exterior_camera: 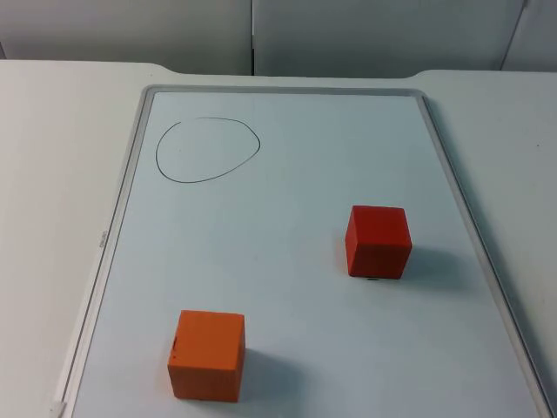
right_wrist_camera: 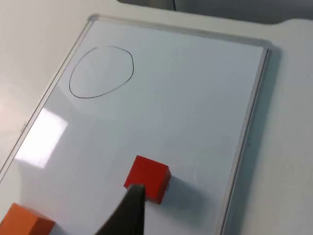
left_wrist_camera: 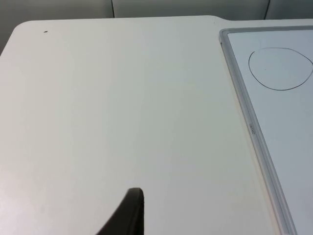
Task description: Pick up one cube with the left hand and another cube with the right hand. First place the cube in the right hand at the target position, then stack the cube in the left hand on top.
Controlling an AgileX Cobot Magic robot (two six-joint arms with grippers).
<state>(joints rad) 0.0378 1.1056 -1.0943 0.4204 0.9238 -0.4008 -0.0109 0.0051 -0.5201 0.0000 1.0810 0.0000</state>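
The red cube (exterior_camera: 378, 241) and orange cube (exterior_camera: 207, 354) sit apart on the whiteboard (exterior_camera: 296, 174), below the circle (exterior_camera: 207, 150). Both look light, rigid (flat sides suit pinching). Neither gripper's grip state can be told.

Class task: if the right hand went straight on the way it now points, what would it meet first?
Most likely the red cube, which lies just beyond the right hand's fingertip on the whiteboard. How far off it is cannot be judged.
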